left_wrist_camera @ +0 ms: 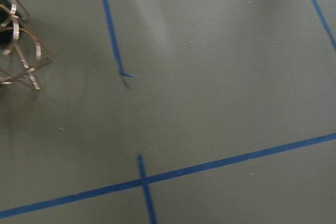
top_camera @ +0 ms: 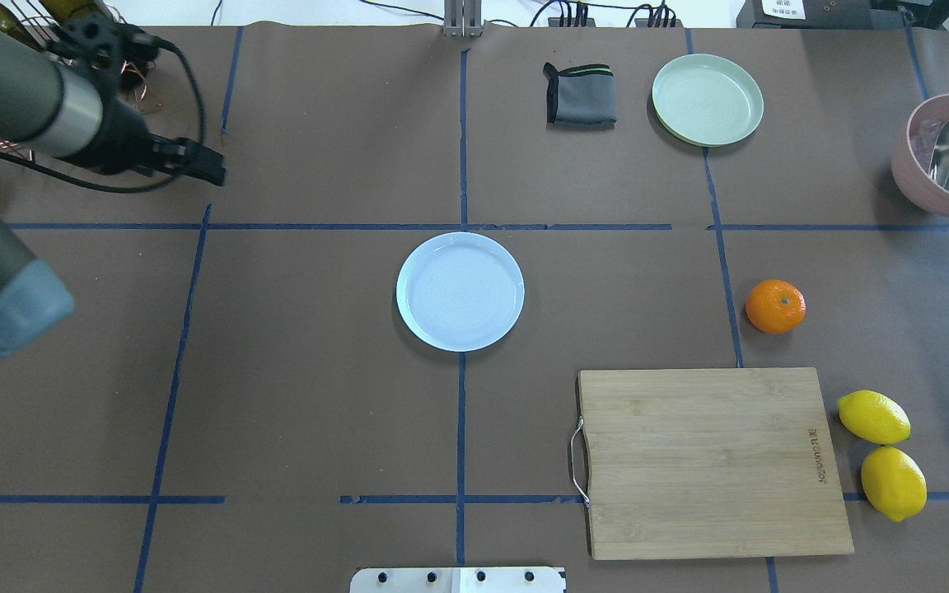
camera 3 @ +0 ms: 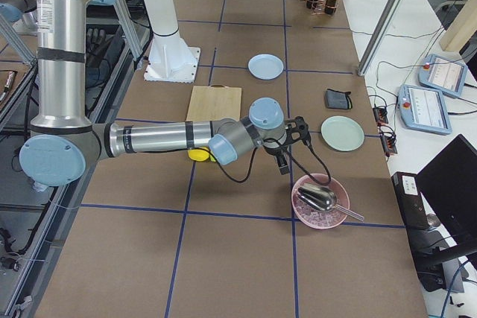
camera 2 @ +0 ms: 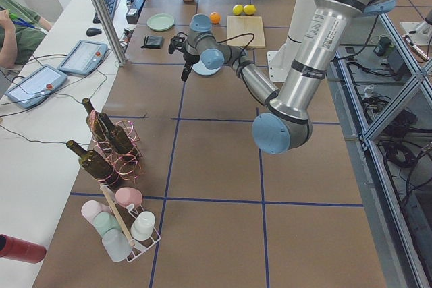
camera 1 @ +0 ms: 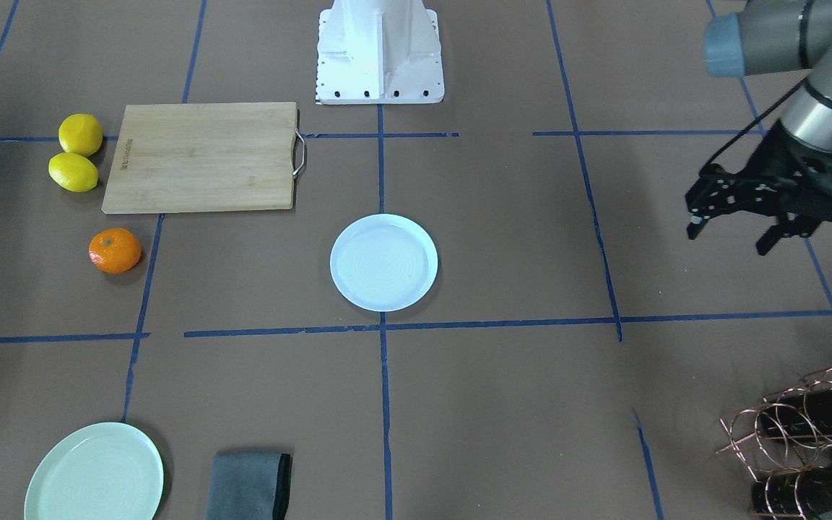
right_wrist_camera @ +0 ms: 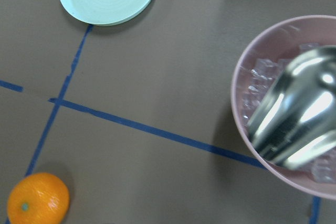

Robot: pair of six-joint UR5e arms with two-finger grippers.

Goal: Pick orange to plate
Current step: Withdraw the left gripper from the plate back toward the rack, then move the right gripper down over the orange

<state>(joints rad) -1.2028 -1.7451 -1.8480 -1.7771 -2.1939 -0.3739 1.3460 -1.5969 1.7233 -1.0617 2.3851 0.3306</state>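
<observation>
The orange (top_camera: 775,305) lies on the brown table to the right of the plate, just beyond the cutting board's far right corner; it also shows at the lower left of the right wrist view as the orange (right_wrist_camera: 38,201). The pale bluish-white plate (top_camera: 460,291) sits empty at the table's centre. My left gripper (camera 1: 728,240) hovers open and empty over the table's left end, far from both. My right gripper (camera 3: 285,163) shows only in the exterior right view, above the table between the orange and a pink bowl; it is open.
A wooden cutting board (top_camera: 709,461) lies near the orange, with two lemons (top_camera: 874,417) beside it. A pink bowl (top_camera: 911,177) holds ice and a metal scoop. A mint-green plate (top_camera: 707,99) and a grey cloth (top_camera: 580,95) sit at the far edge. A wire bottle rack (camera 1: 806,440) stands near the left gripper.
</observation>
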